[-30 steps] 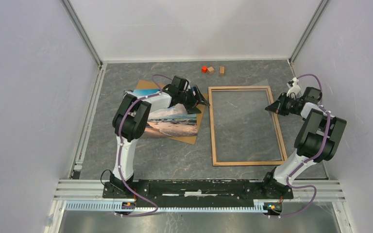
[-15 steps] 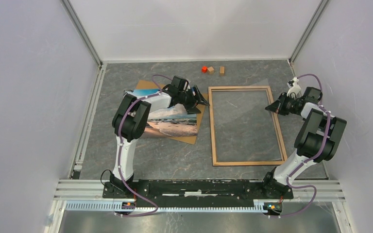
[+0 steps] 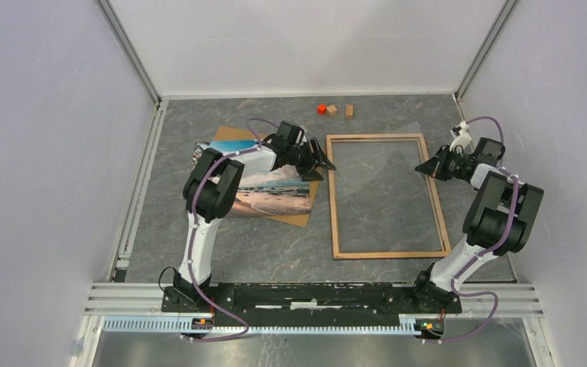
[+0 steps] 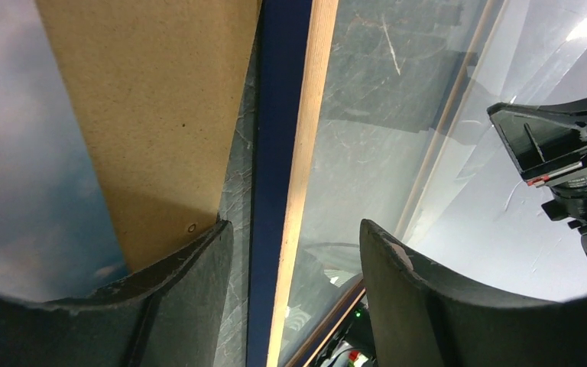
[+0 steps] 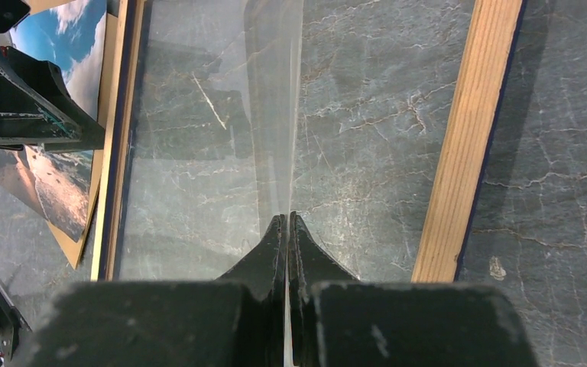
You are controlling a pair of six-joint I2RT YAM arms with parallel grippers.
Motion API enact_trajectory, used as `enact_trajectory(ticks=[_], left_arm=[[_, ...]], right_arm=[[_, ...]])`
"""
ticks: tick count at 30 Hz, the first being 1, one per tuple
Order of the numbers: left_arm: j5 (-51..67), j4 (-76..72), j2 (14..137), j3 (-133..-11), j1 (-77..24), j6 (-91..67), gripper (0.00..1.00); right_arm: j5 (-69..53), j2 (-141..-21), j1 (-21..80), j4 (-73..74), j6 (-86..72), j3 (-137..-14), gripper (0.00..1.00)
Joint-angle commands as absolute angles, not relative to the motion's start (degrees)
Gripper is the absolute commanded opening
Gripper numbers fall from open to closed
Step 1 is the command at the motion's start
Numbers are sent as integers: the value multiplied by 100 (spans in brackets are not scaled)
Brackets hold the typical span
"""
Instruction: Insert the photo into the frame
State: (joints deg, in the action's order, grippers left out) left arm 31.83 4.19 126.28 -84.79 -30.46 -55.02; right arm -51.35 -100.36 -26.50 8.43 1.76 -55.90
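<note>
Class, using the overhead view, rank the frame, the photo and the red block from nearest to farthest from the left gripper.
1. Frame: its left rail sits between the jaws.
2. Photo: lying just to the left.
3. Red block: by the back wall.

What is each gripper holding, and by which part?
The right gripper is shut on the clear pane, pinching its edge near the right rail of the frame. The left gripper holds nothing: its jaws stand open astride the frame's left rail.

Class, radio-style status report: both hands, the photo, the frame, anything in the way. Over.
Left hand open, straddling left rail of frame. Right hand shut on clear sheet over frame. Photo lies on board, left of frame, not yet in.
</note>
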Motion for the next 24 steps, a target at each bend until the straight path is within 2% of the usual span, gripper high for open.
enact_trajectory(ticks=[1, 5, 10, 15, 20, 24], left_arm=[[3232, 411, 12740, -8684, -3120, -5493, 68], [3252, 380, 12753, -8698, -3140, -5518, 68], [3270, 338, 12770, -8690, -3187, -5546, 68], [3173, 394, 12587, -8614, -3182, -5405, 69], [2711, 876, 12074, -8415, -3148, -4858, 75], [2417, 1184, 11476, -8055, -3107, -4501, 78]], right_arm=[[-5186, -9985, -2576, 426, 117, -5487, 0], [-5153, -9962, -2550, 539, 102, -5460, 1], [-5016, -9884, -2484, 659, 127, -5442, 11], [-4669, -9740, -2470, 754, 123, -5484, 34], [-3935, -9514, -2473, 1037, 137, -5581, 61], [-3619, -9323, -2452, 1269, 156, -5646, 73]])
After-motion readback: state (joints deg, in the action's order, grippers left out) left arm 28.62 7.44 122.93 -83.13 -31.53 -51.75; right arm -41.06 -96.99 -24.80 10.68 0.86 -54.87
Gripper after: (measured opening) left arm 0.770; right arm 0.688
